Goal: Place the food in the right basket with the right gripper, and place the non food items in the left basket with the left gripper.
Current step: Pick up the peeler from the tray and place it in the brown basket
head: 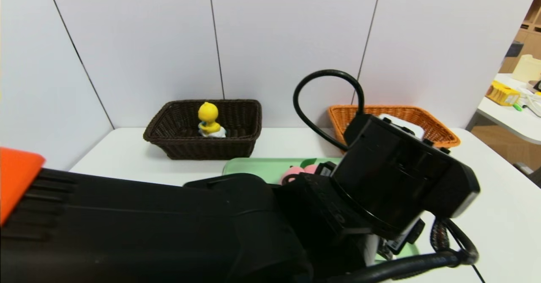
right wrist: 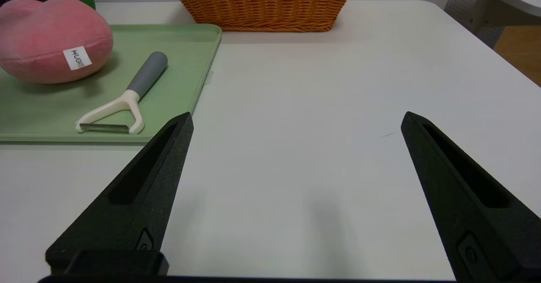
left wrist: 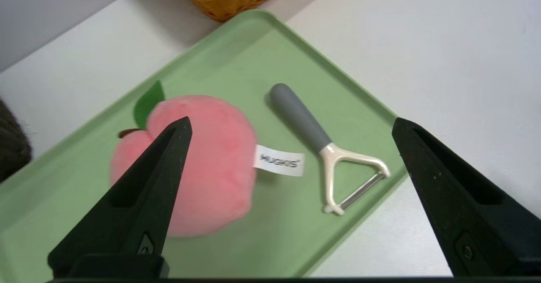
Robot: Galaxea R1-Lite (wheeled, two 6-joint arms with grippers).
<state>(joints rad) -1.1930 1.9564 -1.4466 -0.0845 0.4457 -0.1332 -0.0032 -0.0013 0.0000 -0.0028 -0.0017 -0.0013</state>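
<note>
A pink plush peach [left wrist: 211,164] with a green leaf and a white tag lies on the green tray [left wrist: 236,55]. A peeler [left wrist: 321,143] with a grey handle lies beside it, apart from it. My left gripper [left wrist: 291,121] hangs open above the tray, over the peeler's handle, with nothing held. My right gripper [right wrist: 296,115] is open and empty over bare table, to the right of the tray [right wrist: 181,84]. From there the peach [right wrist: 50,38] and the peeler [right wrist: 127,97] show. The dark brown left basket [head: 169,126] holds a yellow duck toy [head: 209,120]. The orange right basket [head: 439,131] holds something white [head: 397,120].
My left arm [head: 169,228] fills the foreground of the head view and hides most of the tray [head: 253,167]. Both baskets stand against the white back wall. A second table [head: 515,114] with clutter stands at the far right.
</note>
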